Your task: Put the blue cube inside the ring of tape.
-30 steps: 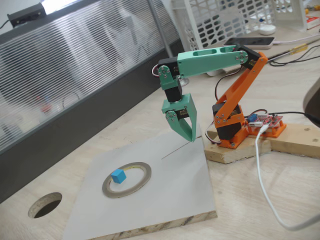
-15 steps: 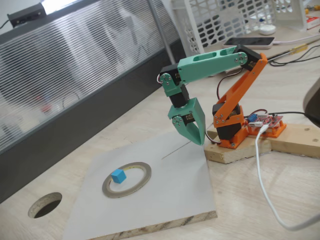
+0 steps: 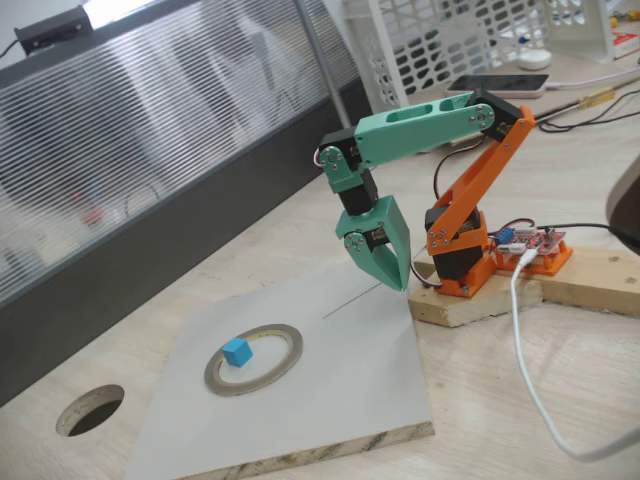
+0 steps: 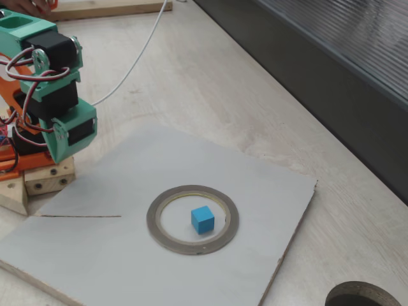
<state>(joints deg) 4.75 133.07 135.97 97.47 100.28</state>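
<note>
The blue cube (image 3: 236, 351) (image 4: 203, 219) rests on the board inside the ring of tape (image 3: 211, 372) (image 4: 153, 220), left of centre in the first fixed view and clear of the inner rim. The ring lies flat on a pale grey board (image 3: 340, 400) (image 4: 268, 191). My green gripper (image 3: 397, 285) (image 4: 60, 158) hangs shut and holds nothing. It points down over the board's corner beside the orange arm base (image 3: 460, 250), well away from the ring.
A dark round hole (image 3: 90, 410) (image 4: 363, 296) is cut in the table beyond the board. The arm base sits on a wooden block (image 3: 560, 275), and a white cable (image 3: 525, 360) runs past it. A dark ribbed wall (image 3: 150, 200) borders the table.
Since a second ago the gripper has swung right towards the arm base and dropped a little. It has held still for the last half second. Cube and ring have not moved.
</note>
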